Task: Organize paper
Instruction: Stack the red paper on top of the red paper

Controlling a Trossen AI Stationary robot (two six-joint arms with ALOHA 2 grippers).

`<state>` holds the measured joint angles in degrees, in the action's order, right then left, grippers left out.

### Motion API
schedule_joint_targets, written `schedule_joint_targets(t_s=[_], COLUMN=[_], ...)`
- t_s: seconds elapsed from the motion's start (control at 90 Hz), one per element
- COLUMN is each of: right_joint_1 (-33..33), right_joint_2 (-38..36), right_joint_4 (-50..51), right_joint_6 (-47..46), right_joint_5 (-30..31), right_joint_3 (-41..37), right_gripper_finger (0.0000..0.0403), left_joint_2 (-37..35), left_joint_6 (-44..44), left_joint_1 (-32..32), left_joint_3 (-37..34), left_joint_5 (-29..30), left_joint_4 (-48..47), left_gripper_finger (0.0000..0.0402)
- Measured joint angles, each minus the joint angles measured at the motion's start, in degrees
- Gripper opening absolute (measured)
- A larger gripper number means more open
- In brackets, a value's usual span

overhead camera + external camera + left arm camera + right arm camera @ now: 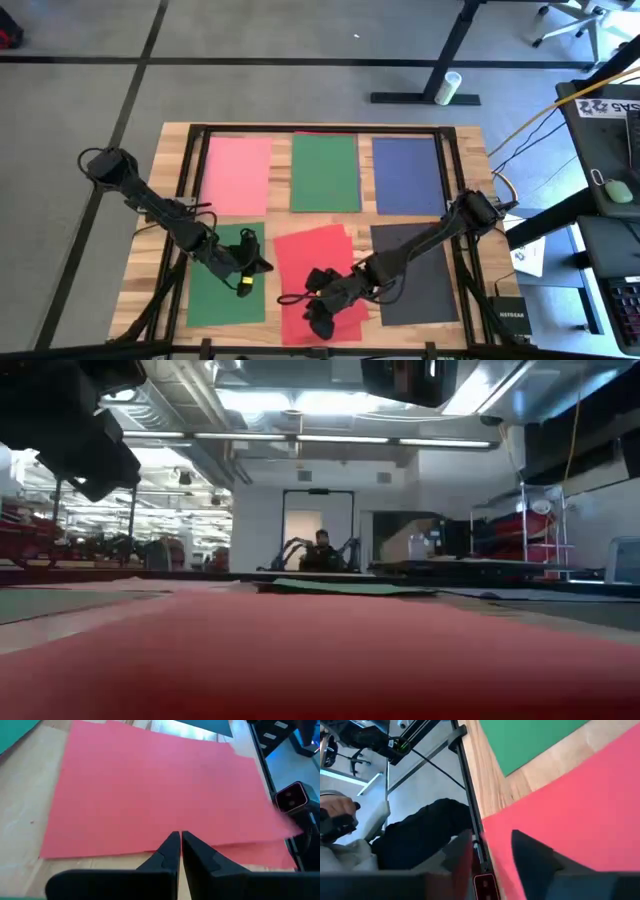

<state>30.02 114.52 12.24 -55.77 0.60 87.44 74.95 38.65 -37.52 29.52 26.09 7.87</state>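
Paper sheets lie in two rows on the wooden slatted table (470,150), both arms working over the near row.

We see matte pink (237,174), green (325,172) and navy blue (407,175) sheets in the far row, a second green sheet (216,290), overlapping red sheets (318,255) and a dark grey sheet (425,280) nearer. Our left gripper (180,840), fingers pressed together on nothing, sits between green and red; our right gripper (492,845), fingers parted, is at the red sheets' near edge.
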Motion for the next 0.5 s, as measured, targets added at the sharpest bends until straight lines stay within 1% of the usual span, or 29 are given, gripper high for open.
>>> schedule_joint_targets(t_s=[0.089,0.156,0.233,0.344,0.378,0.411,0.5], right_joint_1=[-0.1,-0.4,-1.7,-5.3,-6.5,-7.7,-11.3], right_joint_2=[0.0,0.0,0.0,0.0,0.0,0.0,0.0], right_joint_4=[0.3,3.1,9.2,19.6,22.0,23.8,26.4], right_joint_6=[2.8,7.5,12.7,20.4,22.2,24.1,30.1], right_joint_5=[-0.1,1.4,3.9,8.3,9.9,11.0,11.6], right_joint_3=[0.0,0.0,0.0,0.0,0.0,0.0,0.0], right_gripper_finger=[0.017,0.0159,0.0122,0.0037,0.0019,0.0012,0.0012], left_joint_2=[0.0,0.0,0.0,0.0,0.0,0.0,0.0], left_joint_6=[0.0,0.1,0.1,0.2,0.3,0.3,0.6], left_joint_1=[0.0,0.0,0.0,0.0,0.0,0.0,0.0], left_joint_3=[0.0,0.0,0.0,0.0,0.0,0.0,0.0], left_joint_5=[0.0,0.0,0.0,0.0,0.0,0.0,0.0], left_joint_4=[0.0,0.0,0.0,0.0,0.0,0.0,0.0], left_gripper_finger=[0.0,0.0,0.0,0.0,0.0,0.0,0.0])
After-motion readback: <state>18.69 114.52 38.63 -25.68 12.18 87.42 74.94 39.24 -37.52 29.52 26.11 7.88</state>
